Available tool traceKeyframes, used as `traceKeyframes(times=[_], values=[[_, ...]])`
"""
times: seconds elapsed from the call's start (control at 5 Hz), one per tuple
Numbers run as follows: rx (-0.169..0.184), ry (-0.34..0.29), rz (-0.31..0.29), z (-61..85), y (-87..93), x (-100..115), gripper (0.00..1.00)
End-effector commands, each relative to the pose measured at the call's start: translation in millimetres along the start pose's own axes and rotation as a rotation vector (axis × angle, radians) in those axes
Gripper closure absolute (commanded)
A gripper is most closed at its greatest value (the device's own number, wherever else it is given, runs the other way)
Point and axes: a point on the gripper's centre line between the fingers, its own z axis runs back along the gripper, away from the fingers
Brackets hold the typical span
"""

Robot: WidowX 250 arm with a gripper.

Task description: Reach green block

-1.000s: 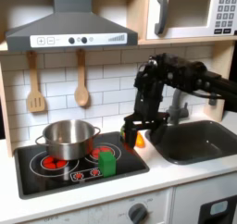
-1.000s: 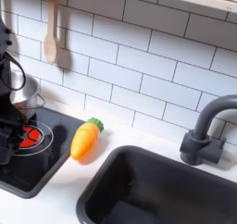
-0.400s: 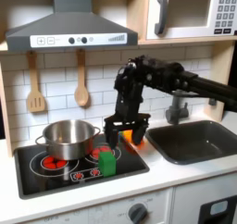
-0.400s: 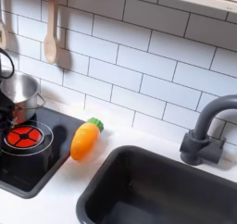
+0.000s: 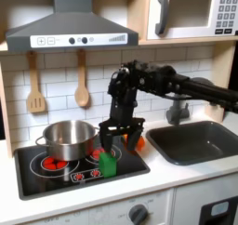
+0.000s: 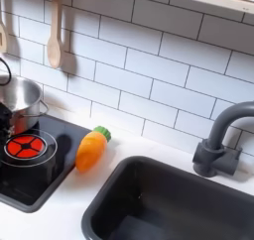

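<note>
hovering gripper [image 5: 122, 135] wide over green block [image 5: 108, 163] | steel pot [image 5: 67, 138] on stove [image 5: 56, 176], contents unclear

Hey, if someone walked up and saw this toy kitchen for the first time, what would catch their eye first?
Probably the black arm reaching across the counter, its gripper hanging open just above the green block on the stovetop in the first exterior view. Next, the shiny steel pot on the glowing red burner to the first exterior view's left. In the second exterior view, the orange carrot lies between stovetop and sink.
</note>
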Motion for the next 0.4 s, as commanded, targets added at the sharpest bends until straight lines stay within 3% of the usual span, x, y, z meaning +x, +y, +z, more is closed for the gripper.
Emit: traceKeyframes(times=[0.0, 0.2], values=[[0.004, 0.012, 0.026, -9.8, 5.3, 9.6, 0.0], [-0.002, 0.022, 0.03, -13.5, 4.3, 11.9, 0.0]])
